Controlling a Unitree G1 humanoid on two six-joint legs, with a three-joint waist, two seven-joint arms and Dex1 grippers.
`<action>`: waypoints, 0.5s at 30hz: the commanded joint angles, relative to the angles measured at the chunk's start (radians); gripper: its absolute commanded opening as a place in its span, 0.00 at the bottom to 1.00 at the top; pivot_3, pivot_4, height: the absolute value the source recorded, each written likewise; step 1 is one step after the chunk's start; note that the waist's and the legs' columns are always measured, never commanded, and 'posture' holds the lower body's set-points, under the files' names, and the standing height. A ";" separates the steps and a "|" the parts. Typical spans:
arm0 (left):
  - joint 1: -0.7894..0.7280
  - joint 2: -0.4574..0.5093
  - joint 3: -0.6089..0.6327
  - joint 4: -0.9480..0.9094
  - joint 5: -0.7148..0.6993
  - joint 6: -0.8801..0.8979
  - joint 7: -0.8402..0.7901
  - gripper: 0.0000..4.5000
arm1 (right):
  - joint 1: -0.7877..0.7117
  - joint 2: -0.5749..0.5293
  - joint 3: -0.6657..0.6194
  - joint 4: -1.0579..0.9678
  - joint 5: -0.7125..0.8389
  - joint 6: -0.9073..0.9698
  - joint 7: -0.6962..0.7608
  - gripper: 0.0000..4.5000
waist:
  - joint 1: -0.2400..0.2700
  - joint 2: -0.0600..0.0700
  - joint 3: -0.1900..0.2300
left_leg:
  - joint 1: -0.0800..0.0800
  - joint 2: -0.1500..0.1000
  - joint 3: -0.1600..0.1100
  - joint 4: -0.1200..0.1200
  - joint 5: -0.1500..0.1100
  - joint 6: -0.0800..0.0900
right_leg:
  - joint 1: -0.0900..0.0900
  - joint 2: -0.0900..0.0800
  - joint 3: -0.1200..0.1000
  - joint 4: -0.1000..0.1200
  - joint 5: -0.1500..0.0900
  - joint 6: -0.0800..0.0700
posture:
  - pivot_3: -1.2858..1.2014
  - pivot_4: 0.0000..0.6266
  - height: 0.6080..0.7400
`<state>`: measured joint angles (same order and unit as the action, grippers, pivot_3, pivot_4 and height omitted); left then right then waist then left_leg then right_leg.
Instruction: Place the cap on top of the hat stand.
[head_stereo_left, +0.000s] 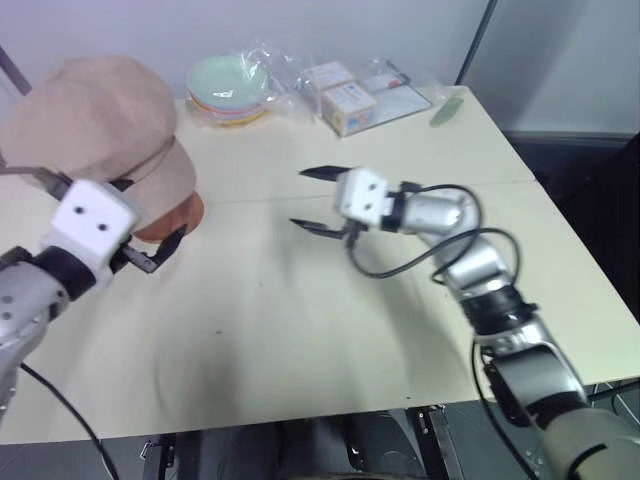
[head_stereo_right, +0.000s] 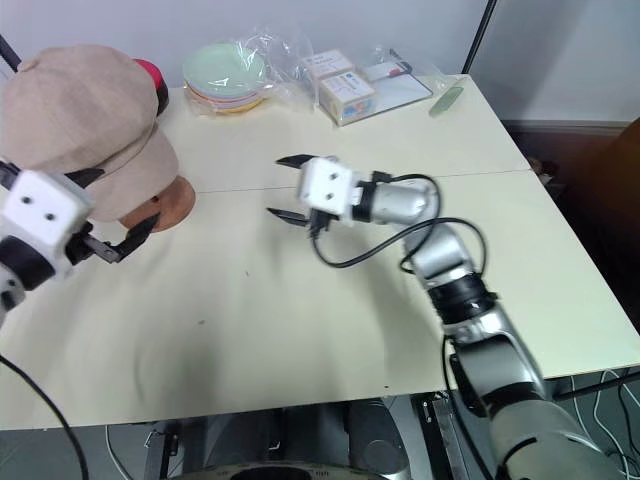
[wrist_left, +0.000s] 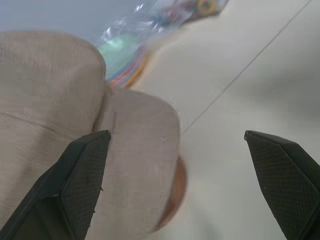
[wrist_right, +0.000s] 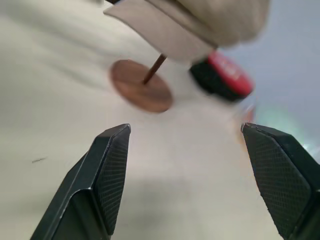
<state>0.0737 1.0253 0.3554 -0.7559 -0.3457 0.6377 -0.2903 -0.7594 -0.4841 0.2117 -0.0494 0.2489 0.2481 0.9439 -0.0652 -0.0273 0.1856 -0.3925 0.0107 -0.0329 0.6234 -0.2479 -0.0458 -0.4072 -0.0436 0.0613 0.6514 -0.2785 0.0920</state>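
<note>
The beige cap (head_stereo_left: 95, 120) rests on top of the hat stand, whose thin rod (wrist_right: 154, 68) rises from the round reddish-brown base (wrist_right: 141, 92) up under the cap. The cap hides the stand's top. My left gripper (head_stereo_right: 110, 212) hovers close in front of the cap's brim (wrist_left: 140, 150), open, with nothing between its fingers. My right gripper (head_stereo_left: 298, 197) is over the middle of the table (head_stereo_left: 300, 330), pointing left toward the stand, open and empty, well apart from the cap.
A red-and-black round appliance (head_stereo_right: 150, 80) stands just behind the cap. At the back of the table lie a bagged stack of coloured plates (head_stereo_left: 228, 88), small boxes (head_stereo_left: 345, 100) and a pale green item (head_stereo_left: 445, 108). The table's right edge is near my right arm.
</note>
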 joint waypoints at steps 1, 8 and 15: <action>-0.002 0.020 -0.114 -0.022 0.232 -0.041 0.079 1.00 | -0.029 -0.050 -0.140 -0.136 0.263 0.358 0.013 0.99 | -0.001 0.000 0.000 | 0.000 0.000 0.000 0.000 0.000 0.000 | 0.000 0.000 0.000 0.000 0.000 0.000 | 0.52 0.24 1.00; -0.079 -0.025 -0.357 0.082 0.594 -0.109 0.167 1.00 | -0.049 -0.169 -0.273 -0.220 0.518 0.689 0.034 0.99 | 0.012 0.000 0.000 | 0.000 -0.001 0.002 0.000 0.000 0.000 | 0.000 0.000 0.000 -0.001 0.000 0.000 | 0.52 0.24 1.00; -0.179 -0.134 -0.517 0.279 0.913 -0.176 0.264 1.00 | -0.109 -0.196 -0.375 -0.227 0.693 0.837 -0.019 0.99 | 0.024 0.000 0.000 | -0.003 -0.001 0.003 0.004 -0.001 0.001 | 0.000 0.000 -0.001 -0.001 0.000 0.000 | 0.52 0.24 1.00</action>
<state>-0.0851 0.9027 -0.1624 -0.4854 0.5050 0.4719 -0.0558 -0.8318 -0.6730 -0.1191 -0.2570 0.8994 1.0721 0.9461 -0.0414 -0.0268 0.1859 -0.3970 0.0099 -0.0303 0.6285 -0.2487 -0.0441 -0.4075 -0.0438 0.0594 0.6502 -0.2784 0.0923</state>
